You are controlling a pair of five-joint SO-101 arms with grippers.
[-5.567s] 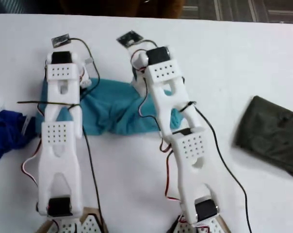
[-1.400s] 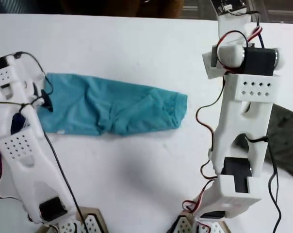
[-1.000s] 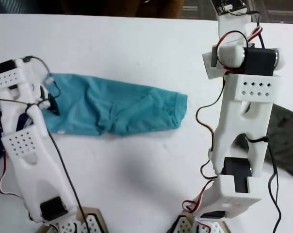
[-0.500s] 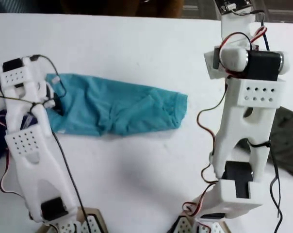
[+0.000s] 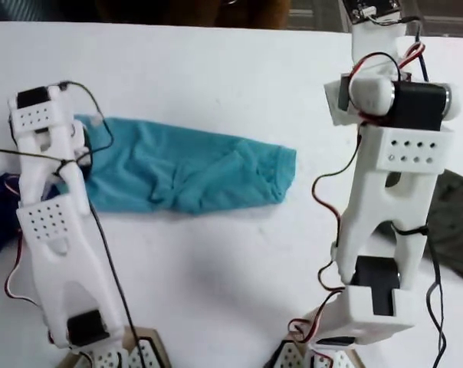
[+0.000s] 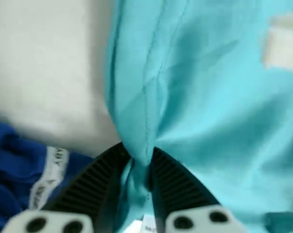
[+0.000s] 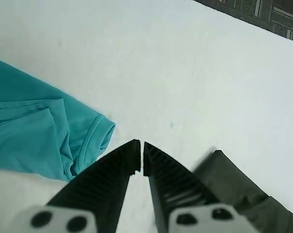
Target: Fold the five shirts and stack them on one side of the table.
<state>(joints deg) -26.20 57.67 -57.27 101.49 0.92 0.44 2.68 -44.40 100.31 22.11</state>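
Here left gripper (image 6: 139, 167) pinches teal shirt (image 6: 209, 111) edge.

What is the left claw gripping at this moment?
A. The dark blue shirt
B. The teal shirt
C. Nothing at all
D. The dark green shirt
B: in the left wrist view, the left claw is closed on a bunched fold of the teal shirt, while the blue shirt lies beside it, outside the claw.
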